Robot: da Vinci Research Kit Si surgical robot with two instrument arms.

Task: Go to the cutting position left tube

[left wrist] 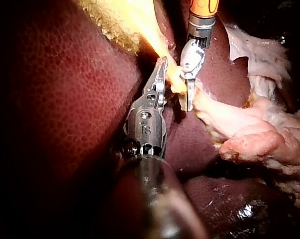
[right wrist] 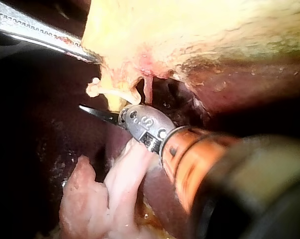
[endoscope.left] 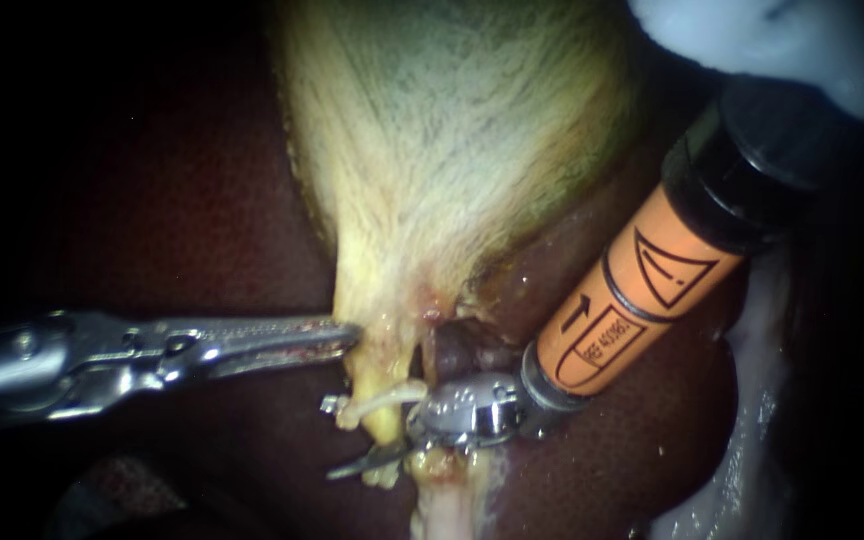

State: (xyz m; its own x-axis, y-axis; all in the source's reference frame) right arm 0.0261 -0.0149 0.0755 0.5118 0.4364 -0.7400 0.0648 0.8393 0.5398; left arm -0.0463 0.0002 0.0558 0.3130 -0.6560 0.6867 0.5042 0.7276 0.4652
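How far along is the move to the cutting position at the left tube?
Done: the left instrument holds the gallbladder at its lower edge. In hand: the right instrument has its tip beside a pale tube below it. Left: whether it is set across the tube does not show, so placing may remain.

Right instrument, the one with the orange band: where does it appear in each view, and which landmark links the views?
Endoscope view: the right instrument enters from upper right, tip below the gallbladder.
Left wrist view: right instrument opposite the left instrument, tips side by side.
Right wrist view: right instrument is the camera's own, tip beneath the gallbladder.
Shared landmark: the gallbladder's yellow narrow end.
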